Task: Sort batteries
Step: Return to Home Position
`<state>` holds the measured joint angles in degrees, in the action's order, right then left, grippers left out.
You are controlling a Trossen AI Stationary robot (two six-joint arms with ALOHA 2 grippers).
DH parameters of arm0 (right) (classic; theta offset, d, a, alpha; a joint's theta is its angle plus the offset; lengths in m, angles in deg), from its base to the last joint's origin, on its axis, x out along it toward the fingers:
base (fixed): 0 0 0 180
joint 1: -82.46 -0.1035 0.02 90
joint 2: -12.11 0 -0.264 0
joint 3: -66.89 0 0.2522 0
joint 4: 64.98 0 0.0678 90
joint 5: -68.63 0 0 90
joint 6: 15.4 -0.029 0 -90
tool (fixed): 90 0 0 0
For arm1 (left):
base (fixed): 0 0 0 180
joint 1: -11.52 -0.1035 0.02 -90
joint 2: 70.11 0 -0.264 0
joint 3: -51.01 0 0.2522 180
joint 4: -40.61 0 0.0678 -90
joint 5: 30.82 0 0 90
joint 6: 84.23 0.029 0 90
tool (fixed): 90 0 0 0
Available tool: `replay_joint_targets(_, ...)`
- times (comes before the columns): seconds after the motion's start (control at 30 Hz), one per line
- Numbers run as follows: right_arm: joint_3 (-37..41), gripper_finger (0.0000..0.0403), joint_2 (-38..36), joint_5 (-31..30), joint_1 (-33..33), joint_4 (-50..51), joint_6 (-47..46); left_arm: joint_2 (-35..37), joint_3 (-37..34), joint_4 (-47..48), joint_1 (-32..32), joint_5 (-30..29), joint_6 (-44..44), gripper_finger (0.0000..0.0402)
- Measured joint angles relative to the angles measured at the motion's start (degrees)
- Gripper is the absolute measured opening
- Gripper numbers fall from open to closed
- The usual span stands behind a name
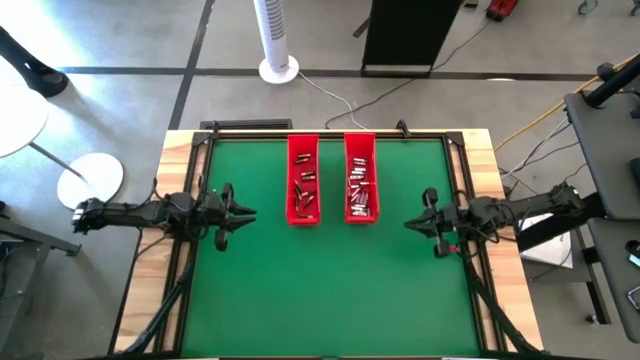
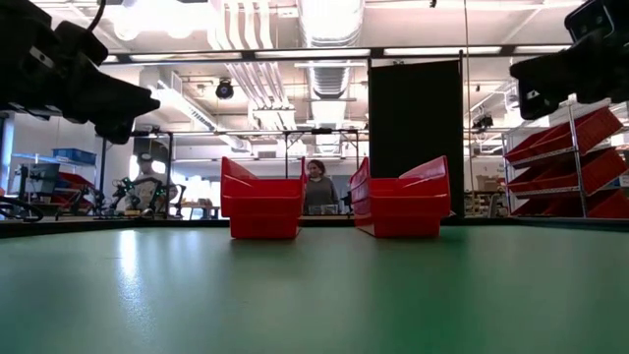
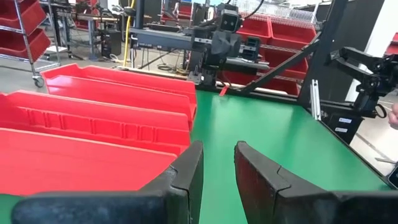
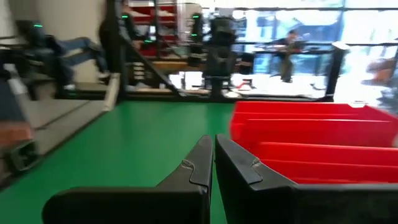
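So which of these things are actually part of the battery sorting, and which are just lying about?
Part of the job: dark batteries in the left red bin; silvery batteries in the right red bin; left claw, slightly open, and right claw, shut, both parked at the table's sides.

Just lying about: tower fan; black cabinet; person beyond the table; red shelf bins.

Overhead, table-level, wrist-mounted (trays (image 1: 303, 148) shared)
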<state>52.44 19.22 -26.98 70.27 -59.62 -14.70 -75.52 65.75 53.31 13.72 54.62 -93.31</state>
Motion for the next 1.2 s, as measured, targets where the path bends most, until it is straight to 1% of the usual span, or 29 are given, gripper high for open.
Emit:
replay_joint_targets(0.17,0.0,0.0013,-0.3,4.6,2.0,0.5,2.4,-0.6,0.0,0.0,0.0,0.0,0.0,0.0072)
replay_joint_targets(0.37,0.0,0.0013,-0.2,4.6,8.2,1.0,3.3,-0.9,0.0,-0.1,0.0,0.0,0.0,0.0072)
replay_joint_targets(0.47,0.0,0.0013,0.3,4.2,10.3,5.0,7.4,-0.9,0.0,-0.3,0.0,0.0,0.0,0.0072)
replay_joint_targets(0.53,0.0,0.0013,0.6,4.1,10.7,6.6,10.5,-0.9,0.1,-0.3,0.0,0.0,0.0,0.0072)
replay_joint_targets(0.63,0.0,0.0013,0.8,4.2,10.7,7.1,12.2,-0.9,0.1,-0.3,0.0,0.0,0.0,0.0072)
replay_joint_targets(0.97,0.0,0.0013,0.9,4.2,10.7,7.3,9.8,-0.9,0.1,-0.3,0.0,0.1,0.0,0.0071)
replay_joint_targets(1.2,0.0,0.0013,0.9,4.2,10.7,7.3,9.8,-0.9,0.1,-0.3,0.0,0.1,0.0,0.0071)
